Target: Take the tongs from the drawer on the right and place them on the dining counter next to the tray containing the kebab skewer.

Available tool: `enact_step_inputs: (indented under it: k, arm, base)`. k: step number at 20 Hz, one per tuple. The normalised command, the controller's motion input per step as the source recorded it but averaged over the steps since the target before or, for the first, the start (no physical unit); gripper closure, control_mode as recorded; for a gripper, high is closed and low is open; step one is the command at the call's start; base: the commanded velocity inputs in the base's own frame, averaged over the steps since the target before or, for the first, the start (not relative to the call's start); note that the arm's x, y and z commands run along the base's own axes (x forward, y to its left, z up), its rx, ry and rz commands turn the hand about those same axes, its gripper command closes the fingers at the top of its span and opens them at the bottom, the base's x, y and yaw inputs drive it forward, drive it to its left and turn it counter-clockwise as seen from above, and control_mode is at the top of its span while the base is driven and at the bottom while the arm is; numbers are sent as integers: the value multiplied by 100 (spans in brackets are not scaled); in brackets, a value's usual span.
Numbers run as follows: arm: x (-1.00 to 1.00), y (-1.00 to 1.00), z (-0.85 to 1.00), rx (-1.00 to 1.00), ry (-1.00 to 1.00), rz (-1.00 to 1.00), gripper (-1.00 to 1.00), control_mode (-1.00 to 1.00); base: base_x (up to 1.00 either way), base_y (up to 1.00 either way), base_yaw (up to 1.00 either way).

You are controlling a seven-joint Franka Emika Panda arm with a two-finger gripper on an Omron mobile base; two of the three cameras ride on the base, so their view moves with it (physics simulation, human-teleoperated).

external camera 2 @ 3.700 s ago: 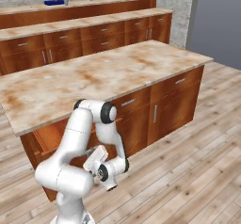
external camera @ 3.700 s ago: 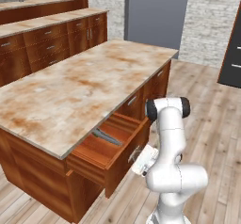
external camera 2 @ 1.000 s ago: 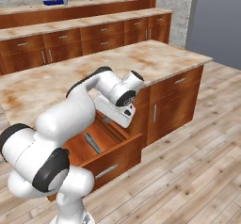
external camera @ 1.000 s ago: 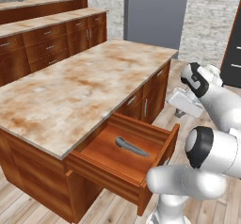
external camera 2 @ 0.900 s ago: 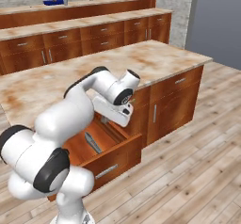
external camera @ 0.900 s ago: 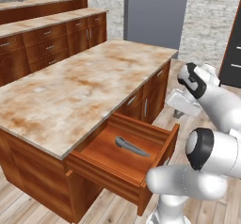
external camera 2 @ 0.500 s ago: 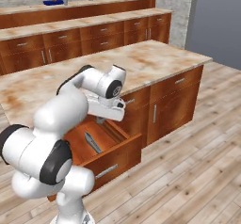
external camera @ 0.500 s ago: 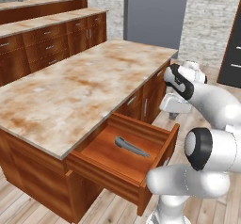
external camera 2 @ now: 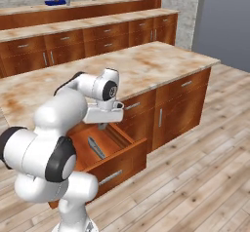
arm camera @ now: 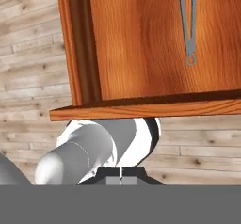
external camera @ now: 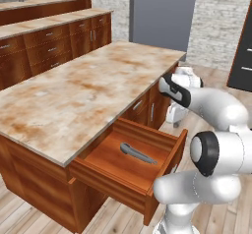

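Glossy white, rounded arm segments (external camera: 216, 107), joined by black bands at the joints (external camera: 205, 153); bulbous white base column (external camera 2: 73, 202); white hand block (external camera 2: 103, 112) beneath a dark circular wrist cap.

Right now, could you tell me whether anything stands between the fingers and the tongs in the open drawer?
Nothing visible does. The tongs lie alone on the floor of the open drawer, uncovered from above, and the closed gripper hangs by the drawer's front edge.
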Motion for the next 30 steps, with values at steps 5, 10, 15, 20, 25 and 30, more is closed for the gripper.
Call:
enact_step_inputs:
  k: [5,10,15,20,25,30]
  arm:
    - [4,26,-22,0,-9,3,100,-100]
    - [5,29,-30,-7,-14,0,100,-100]
    - [16,27,-35,-9,-11,-7,100,-100]
    - [29,26,-41,-7,-6,-14,-100,-100]
    - [29,8,-27,-1,-2,-15,-100,-100]
    - [16,0,-14,0,-5,-7,-100,-100]
  base:
    - [0,0,0]
    - [0,0,0]
    - [0,0,0]
    - [0,0,0]
    - [0,0,0]
    - [0,0,0]
